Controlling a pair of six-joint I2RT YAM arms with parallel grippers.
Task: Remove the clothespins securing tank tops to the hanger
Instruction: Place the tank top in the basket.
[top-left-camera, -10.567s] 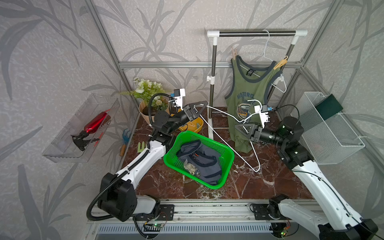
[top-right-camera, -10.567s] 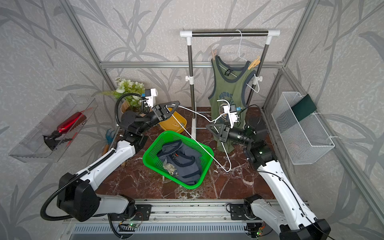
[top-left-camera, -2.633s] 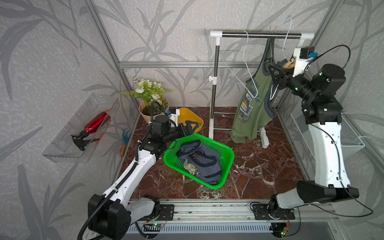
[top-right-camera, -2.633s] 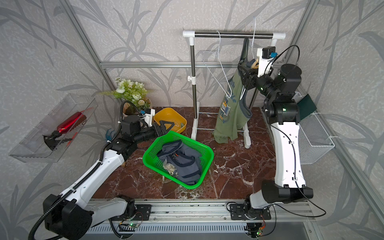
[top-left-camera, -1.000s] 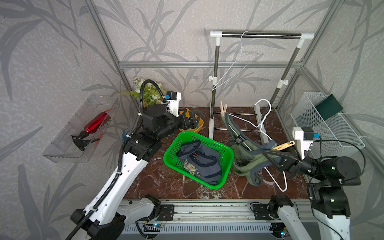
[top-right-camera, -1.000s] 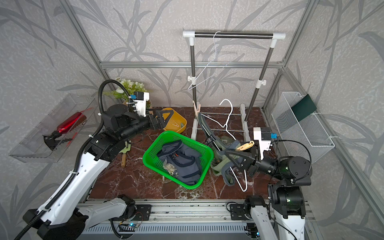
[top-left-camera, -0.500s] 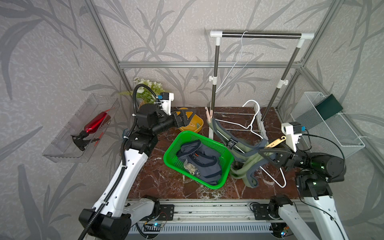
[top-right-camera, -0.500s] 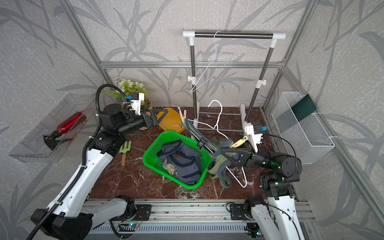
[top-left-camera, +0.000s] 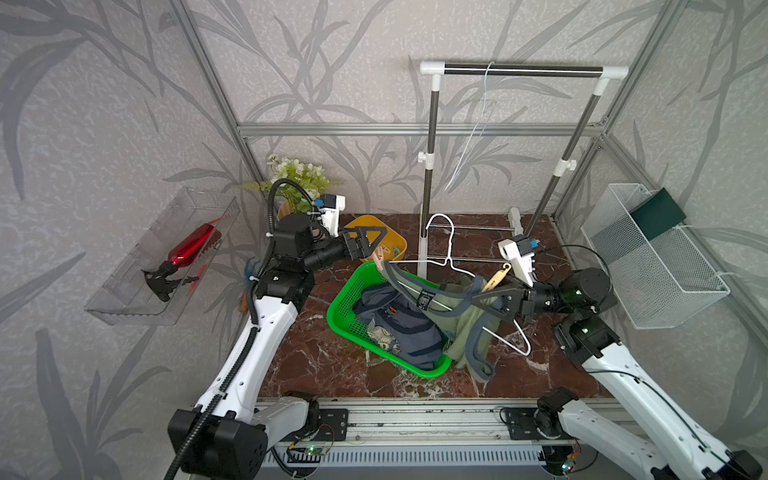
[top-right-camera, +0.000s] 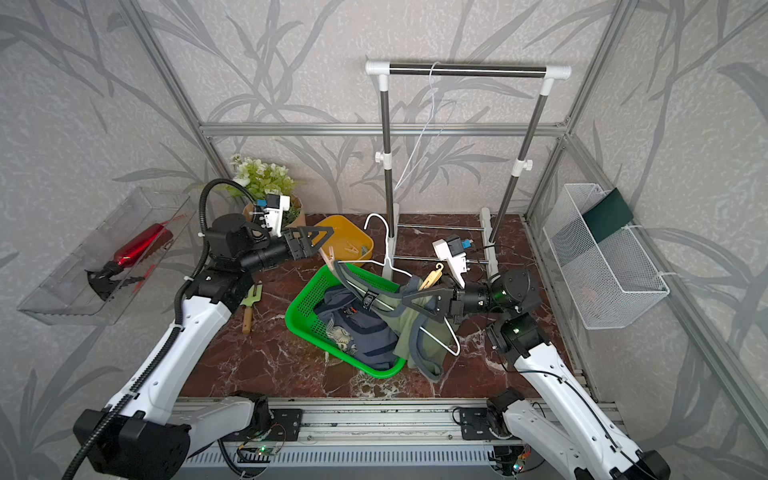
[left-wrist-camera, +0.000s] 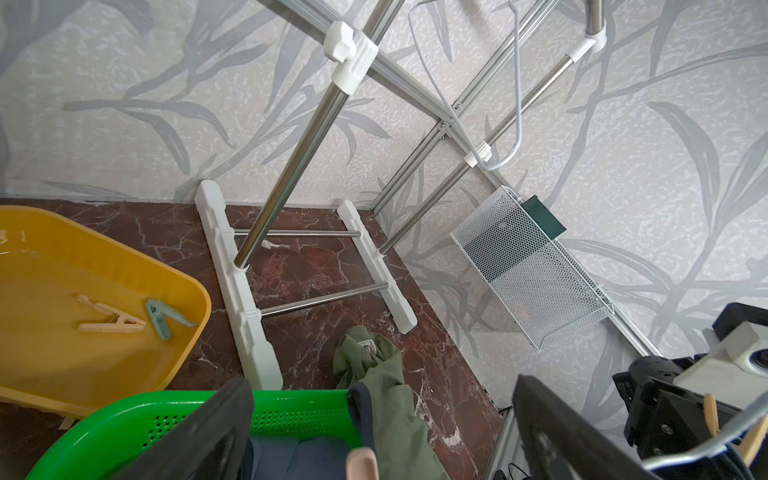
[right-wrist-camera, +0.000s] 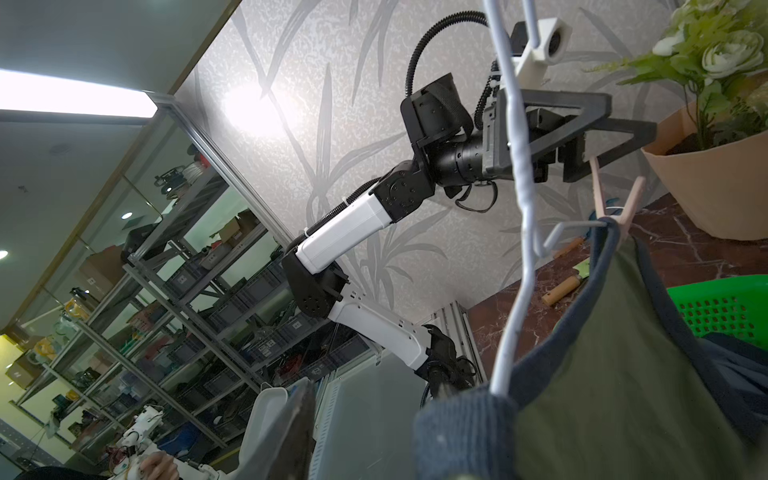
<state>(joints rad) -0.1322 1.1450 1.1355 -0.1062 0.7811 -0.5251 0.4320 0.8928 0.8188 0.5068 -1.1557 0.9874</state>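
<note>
Above marble (top-left-camera: 332, 365), level left gripper (top-left-camera: 376, 244) gapes; right gripper (top-left-camera: 478, 304) clasps hanger (right-wrist-camera: 521, 174).

Tan clothespin (left-wrist-camera: 112, 322) in yellow tray (left-wrist-camera: 62, 353), olive tank top (left-wrist-camera: 386, 386) across green basket (left-wrist-camera: 124, 419) rim

Premises: robotics lab, staged laundry cell.
Enclosure: aluminium frame (top-left-camera: 332, 129), leaf-print panels (top-left-camera: 104, 104).
Props: clothes rack (top-left-camera: 523, 71), marble-look floor (top-left-camera: 324, 365).
Beyond: metal shelving (right-wrist-camera: 187, 299) with crates (right-wrist-camera: 237, 305), ceiling light (right-wrist-camera: 75, 97).
</note>
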